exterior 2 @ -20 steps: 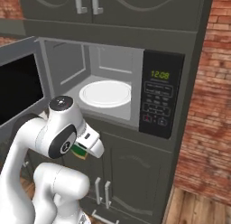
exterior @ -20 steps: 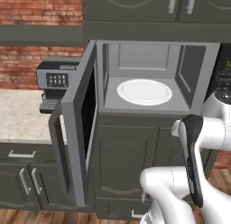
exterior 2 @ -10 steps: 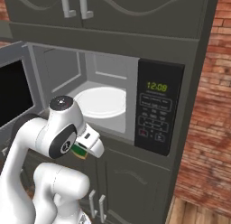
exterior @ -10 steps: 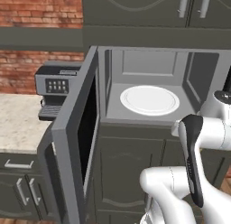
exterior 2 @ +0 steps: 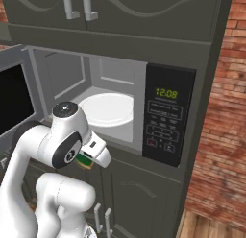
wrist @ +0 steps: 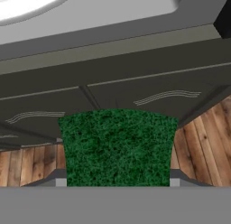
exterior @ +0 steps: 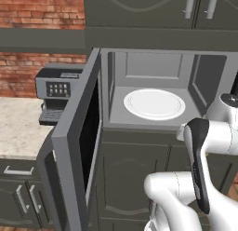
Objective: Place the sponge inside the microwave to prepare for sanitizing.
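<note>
Inside open microwave (exterior 2: 168, 112): white plate (exterior 2: 106, 109); sponge (wrist: 117, 146) gripper-held outside.

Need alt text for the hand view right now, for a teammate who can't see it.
The green sponge sits gripped between the gripper fingers, in the lower middle. Beyond it are dark cabinet doors and wood floor, with the microwave floor and white plate above.

1. Setting: a domestic kitchen.
2. Built-in microwave (exterior 2: 144, 112) set in dark grey cabinetry, door open, white round plate (exterior: 154, 104) inside, keypad panel (exterior 2: 166, 121) with green digits.
3. Cabinet doors (exterior 2: 77, 11) with metal handles above and below the opening.
4. Coffee machine (exterior: 58, 92) standing on a pale stone surface (exterior: 18, 132).
5. Red brick wall (exterior: 37, 6); wooden plank floor (exterior 2: 211, 227).
</note>
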Motion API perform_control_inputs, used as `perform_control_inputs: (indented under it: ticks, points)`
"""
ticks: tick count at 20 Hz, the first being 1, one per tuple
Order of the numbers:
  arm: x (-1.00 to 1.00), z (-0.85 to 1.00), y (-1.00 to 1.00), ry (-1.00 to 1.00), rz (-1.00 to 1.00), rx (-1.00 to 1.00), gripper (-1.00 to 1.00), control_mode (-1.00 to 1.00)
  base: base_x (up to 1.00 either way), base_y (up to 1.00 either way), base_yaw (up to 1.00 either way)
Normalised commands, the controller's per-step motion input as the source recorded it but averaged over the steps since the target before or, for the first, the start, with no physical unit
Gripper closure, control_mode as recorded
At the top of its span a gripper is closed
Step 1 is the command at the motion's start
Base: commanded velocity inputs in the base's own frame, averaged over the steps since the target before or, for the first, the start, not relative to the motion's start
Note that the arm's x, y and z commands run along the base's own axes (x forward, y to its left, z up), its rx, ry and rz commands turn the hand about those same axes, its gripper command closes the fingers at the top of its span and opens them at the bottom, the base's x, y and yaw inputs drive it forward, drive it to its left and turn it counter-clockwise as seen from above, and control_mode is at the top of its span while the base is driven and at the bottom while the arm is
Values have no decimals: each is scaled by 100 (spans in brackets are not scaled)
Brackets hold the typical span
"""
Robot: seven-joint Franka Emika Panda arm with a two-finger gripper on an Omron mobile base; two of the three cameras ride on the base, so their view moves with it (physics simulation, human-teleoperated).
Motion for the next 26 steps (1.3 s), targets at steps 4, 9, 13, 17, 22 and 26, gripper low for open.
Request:
perform_control_inputs:
  ticks: [4, 9, 13, 17, 22, 26]
  points:
    - [0, 0, 0, 0, 0, 0, 100, 100, 0, 0, 0]
    - [0, 0, 0, 0, 0, 0, 100, 100, 0, 0, 0]
    - [0, 0, 0, 0, 0, 0, 100, -100, 0, 0, 0]
    - [0, 0, 0, 0, 0, 0, 100, -100, 0, 0, 0]
    - [0, 0, 0, 0, 0, 0, 100, -100, 0, 0, 0]
    - [-2, 1, 1, -3, 0, 0, 100, -100, 0, 0, 0]
